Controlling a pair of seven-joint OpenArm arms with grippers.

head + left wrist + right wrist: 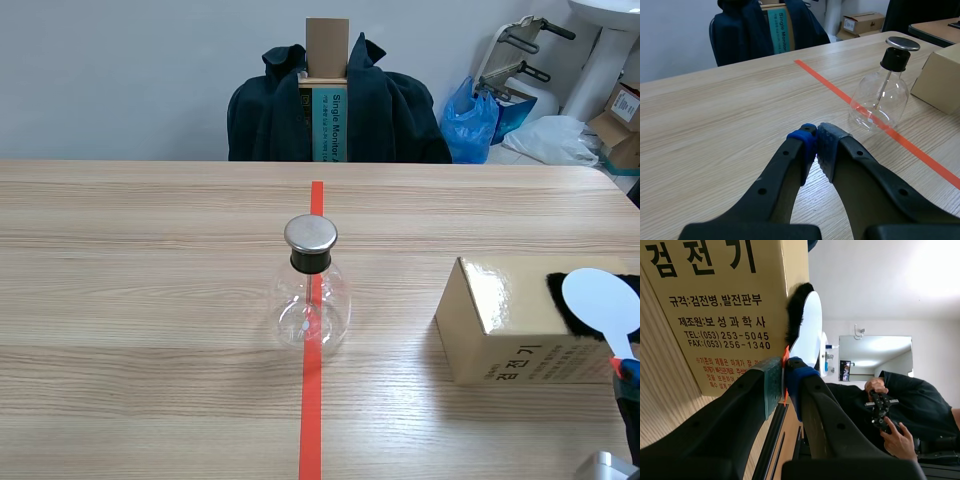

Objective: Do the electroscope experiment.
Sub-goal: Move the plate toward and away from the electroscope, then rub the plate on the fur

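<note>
The electroscope, a clear glass flask with a black stopper and a flat metal disc on top, stands on the red tape line at mid-table; it also shows ahead and to the right of my left gripper. That gripper is shut on nothing, low over the bare wood. My right gripper is at the right edge, shut on the thin handle of a white round paddle. The paddle's disc lies against a black fur patch on top of the cardboard box.
The tan cardboard box sits right of the flask. Behind the table's far edge a chair draped with a dark jacket holds a box. A person shows past the right gripper.
</note>
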